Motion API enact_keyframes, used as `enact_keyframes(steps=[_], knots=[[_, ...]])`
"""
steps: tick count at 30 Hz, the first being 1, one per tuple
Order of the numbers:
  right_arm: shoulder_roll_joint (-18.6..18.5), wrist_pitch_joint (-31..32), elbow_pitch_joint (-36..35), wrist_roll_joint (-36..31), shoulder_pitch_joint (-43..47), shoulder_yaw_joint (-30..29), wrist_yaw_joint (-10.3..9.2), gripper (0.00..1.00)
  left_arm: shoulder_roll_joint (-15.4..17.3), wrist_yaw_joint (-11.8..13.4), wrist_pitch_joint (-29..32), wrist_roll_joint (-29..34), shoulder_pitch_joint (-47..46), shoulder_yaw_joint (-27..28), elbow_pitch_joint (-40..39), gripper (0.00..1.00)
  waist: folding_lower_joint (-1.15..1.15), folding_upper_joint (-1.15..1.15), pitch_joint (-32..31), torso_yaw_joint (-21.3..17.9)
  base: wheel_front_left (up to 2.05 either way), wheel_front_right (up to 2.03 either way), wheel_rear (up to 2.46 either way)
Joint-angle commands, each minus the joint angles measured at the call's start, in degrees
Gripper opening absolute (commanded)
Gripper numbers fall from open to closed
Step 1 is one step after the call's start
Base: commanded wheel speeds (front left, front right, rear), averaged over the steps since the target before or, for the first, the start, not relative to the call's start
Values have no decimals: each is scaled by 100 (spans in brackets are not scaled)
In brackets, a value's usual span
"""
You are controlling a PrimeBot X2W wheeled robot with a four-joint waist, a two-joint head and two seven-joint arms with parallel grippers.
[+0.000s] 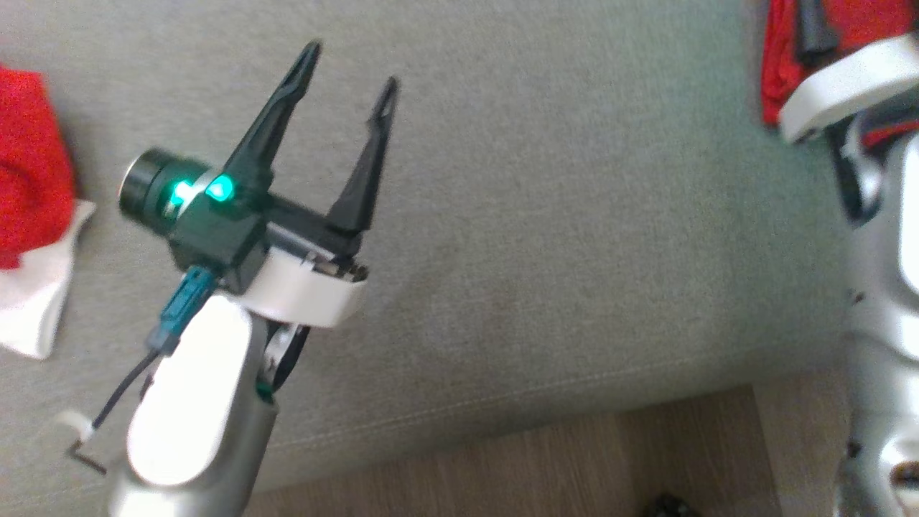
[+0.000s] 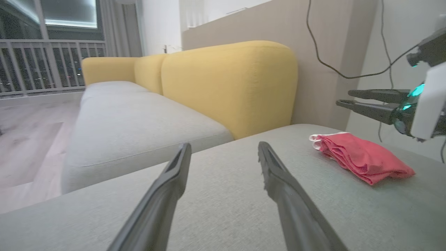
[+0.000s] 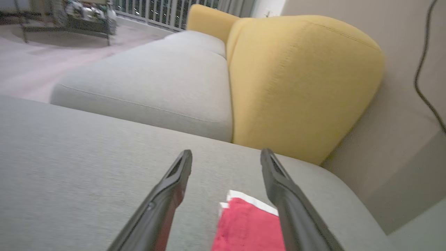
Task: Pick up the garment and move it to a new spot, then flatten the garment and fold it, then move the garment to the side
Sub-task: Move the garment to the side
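1. The garment (image 2: 362, 160), red with a white edge, is seen folded on the grey sofa seat (image 2: 223, 209) in the left wrist view, toward the wall side of the seat.
2. In the right wrist view the same garment (image 3: 247, 226) is found low between the two fingers of the right claw (image 3: 226, 153), and its lower part is cut off by the bottom edge.
3. In the head view a red patch of it (image 1: 779, 50) is made out at the top right, partly covered by the pale right arm (image 1: 847, 86).
4. The right claw is spread apart and nothing is held in it. From the left wrist view it (image 2: 343, 97) is seen above the garment and apart from it.
5. The left claw (image 1: 352, 68) is likewise spread and empty, held over bare seat well apart from the garment.
6. A red and white cloth (image 1: 32, 165) is shown at the left edge of the head view. It is cut off there and too blurred for its kind to be told.
7. Two claws and two red cloth items are counted.
8. Three yellow back cushions (image 2: 226, 87) are counted in the left wrist view, two in the right wrist view.
9. A wooden floor (image 1: 574, 459) is seen below the seat's front edge. A dark cable (image 2: 313, 45) is seen hanging down the wall, and a railing (image 2: 52, 66) stands far off.
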Motion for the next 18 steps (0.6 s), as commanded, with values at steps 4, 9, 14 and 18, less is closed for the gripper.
enact_keyframes(steps=[4, 9, 14, 18], knots=[[219, -238, -240, 378, 404, 462, -2, 100, -47, 157, -28, -63, 432, 627, -123, 100, 0, 0, -789, 504, 0, 0, 0], [453, -551, -125, 865, 1051, 534, -2, 100, -130, 102, -28, -35, 940, 902, -74, 100, 0, 0, -1329, 788, 0, 0, 0], [552, -798, -47, 978, 1753, 563, -2, 100, -320, 202, -28, -102, 1480, 1343, -62, 100, 0, 0, -1733, 907, 0, 0, 0], [565, -920, -37, 1193, 2329, 687, -2, 100, -434, 155, -28, -218, 1849, 1520, -61, 100, 0, 0, -1960, 952, 0, 0, 0]])
